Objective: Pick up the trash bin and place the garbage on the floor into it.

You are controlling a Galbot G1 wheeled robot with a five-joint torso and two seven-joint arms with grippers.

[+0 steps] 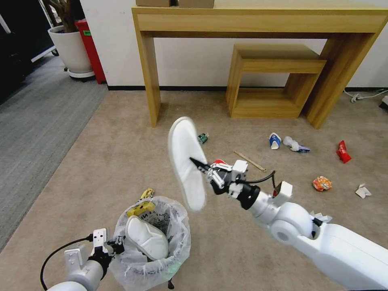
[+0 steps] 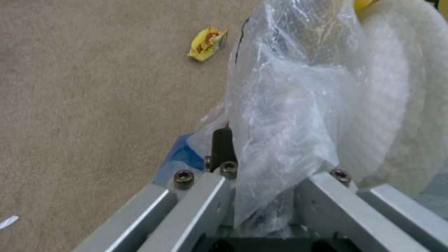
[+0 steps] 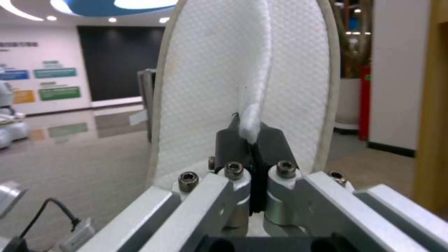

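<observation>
A: What's underfoot, and what's the room like?

B: A beige short-pile carpet floor point(image 1: 121, 153), meeting a grey ribbed carpet point(image 1: 36, 121) on the left. A white wall runs behind a tall light-wood console table point(image 1: 258, 20), with a smaller wooden step-shelf point(image 1: 270, 81) tucked under it. A white plant pot point(image 1: 72, 50) and a red box point(image 1: 91, 44) stand in the far left corner.

A: Where's the bin?

B: Near the robot on the left: a small round trash bin lined with crinkled clear plastic point(image 1: 151, 242). A white slipper point(image 1: 147, 238) lies inside with a yellow wrapper point(image 1: 140, 209). The left gripper point(image 1: 115, 246) is clamped on the bag-covered rim; the left wrist view shows one dark finger point(image 2: 222, 143) outside the plastic.

A: And the right arm?

B: The right gripper point(image 1: 201, 165) is raised over the carpet, its fingers pinched tight on the fabric of a second white flat slipper point(image 1: 186, 161), held up on edge.

A: What else lies about?

B: A small green-labelled bottle point(image 1: 203, 138), a wooden stick point(image 1: 249, 161), a blue-white paper cup point(image 1: 275, 140), a crumpled tissue point(image 1: 295, 144), a red wrapper point(image 1: 343, 152), an orange wrapper point(image 1: 322, 184) and a paper scrap point(image 1: 363, 190), scattered to the right. Another yellow wrapper point(image 1: 147, 193) sits just beyond the bin.
</observation>
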